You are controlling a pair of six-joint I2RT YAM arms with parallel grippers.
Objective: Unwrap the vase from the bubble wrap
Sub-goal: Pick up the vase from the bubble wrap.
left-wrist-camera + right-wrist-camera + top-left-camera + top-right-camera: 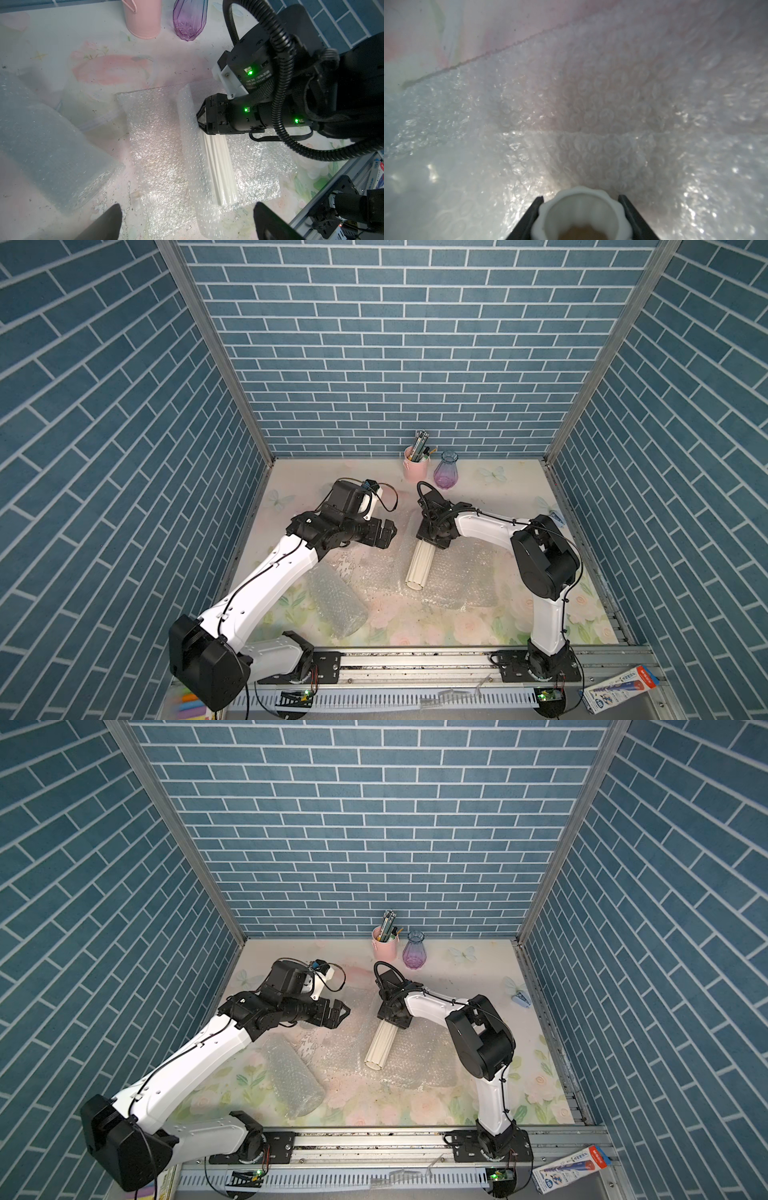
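Note:
A white ribbed vase [419,568] [380,1048] [220,166] lies on its side on a flattened sheet of bubble wrap [457,576] [419,1056] [158,145] in mid-table. One edge of the sheet curls up along the vase's left side. My right gripper [432,545] [392,1025] [199,121] is shut on the vase's far end. In the right wrist view its fingers [536,209] press both sides of the scalloped rim [581,214]. My left gripper [390,533] [343,1013] [187,214] hovers open above the left part of the sheet, holding nothing.
A rolled tube of bubble wrap [338,601] [295,1081] [47,149] lies at the front left. A pink pen cup [415,468] and a purple glass vase [445,470] stand by the back wall. A printed box [619,691] rests beyond the front rail.

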